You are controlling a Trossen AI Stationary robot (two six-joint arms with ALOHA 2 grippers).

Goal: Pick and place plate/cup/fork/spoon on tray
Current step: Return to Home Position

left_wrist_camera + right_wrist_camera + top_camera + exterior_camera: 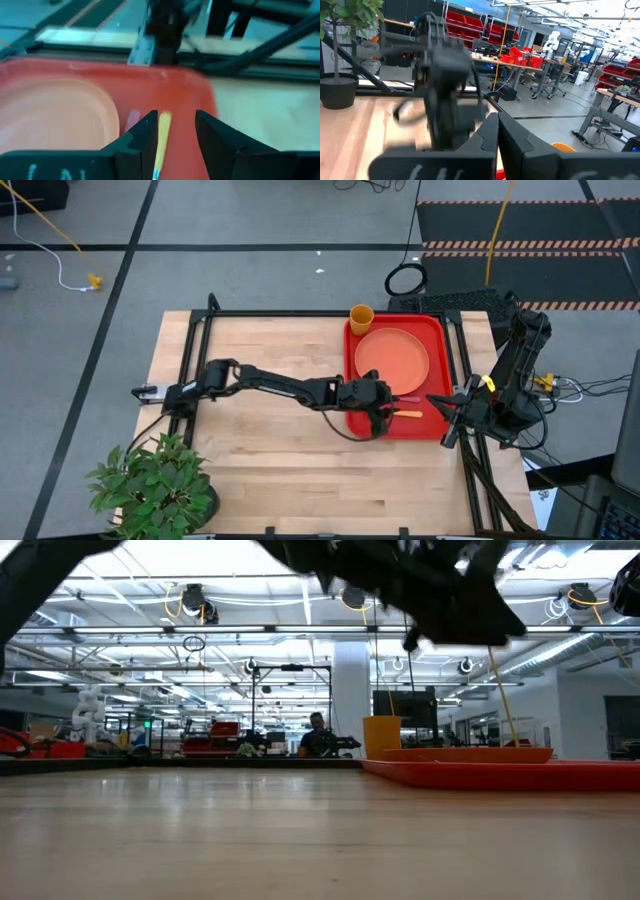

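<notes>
The red tray lies at the table's right. On it are the salmon-orange plate and, in the far left corner, the orange cup. The orange-handled spoon lies near the tray's near edge. A pinkish streak beside the plate looks like the fork's handle. My left gripper is open over the tray's near part, and the spoon's handle lies on the tray below its fingers. My right gripper is shut and empty beside the tray's right rim. My left gripper's fingers are high above the spoon's orange handle. The handle is well below the fingers. They do not touch. The spoon seems to rest on the tray floor.
A black rail frame runs along the table's far and side edges. A potted plant stands at the near left corner. Bare wood lies left of the tray. My left arm spans the top of the low view.
</notes>
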